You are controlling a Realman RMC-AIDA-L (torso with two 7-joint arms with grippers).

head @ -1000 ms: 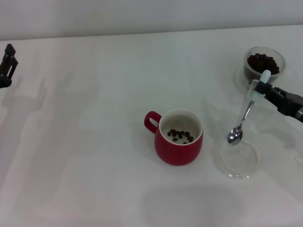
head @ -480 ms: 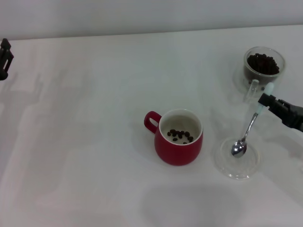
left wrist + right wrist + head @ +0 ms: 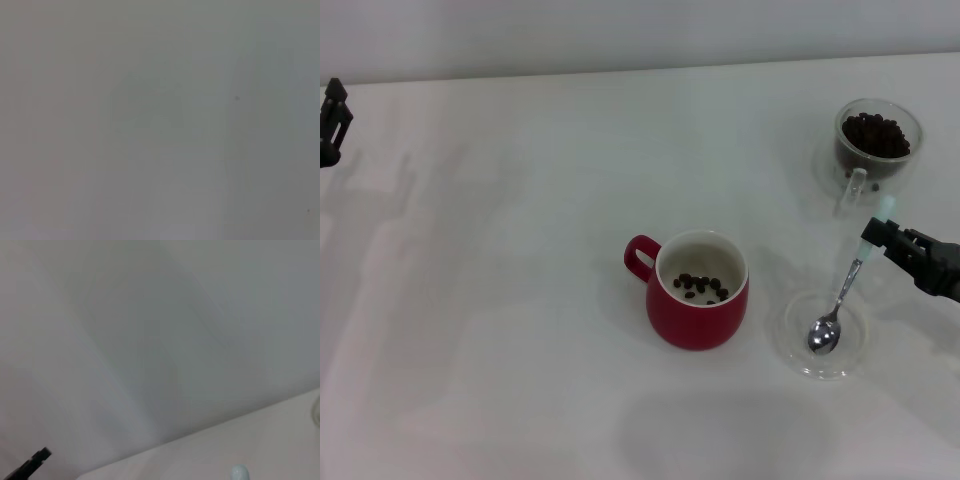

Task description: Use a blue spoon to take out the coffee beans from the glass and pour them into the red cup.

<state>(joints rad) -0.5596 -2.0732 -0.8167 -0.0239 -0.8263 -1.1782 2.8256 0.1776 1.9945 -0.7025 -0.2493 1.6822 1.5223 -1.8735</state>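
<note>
Right tool (image 3: 876, 236) clamped on pale handle of blue spoon (image 3: 840, 298), near right edge of head view; metal bowl down in clear saucer (image 3: 790, 345), just beside red cup (image 3: 698, 303). Spoon bowl looks empty. Few coffee beans (image 3: 700, 287) already in cup; heap remains in glass (image 3: 877, 140), well behind. Likely setting spoon down. Second ago spoon hung higher, bowl short of saucer. Left tool (image 3: 332, 128) parked far left, grip unclear.

Left wrist view: blank grey.

Right wrist view: spoon handle tip (image 3: 239, 473), left tool far off (image 3: 29, 466).
</note>
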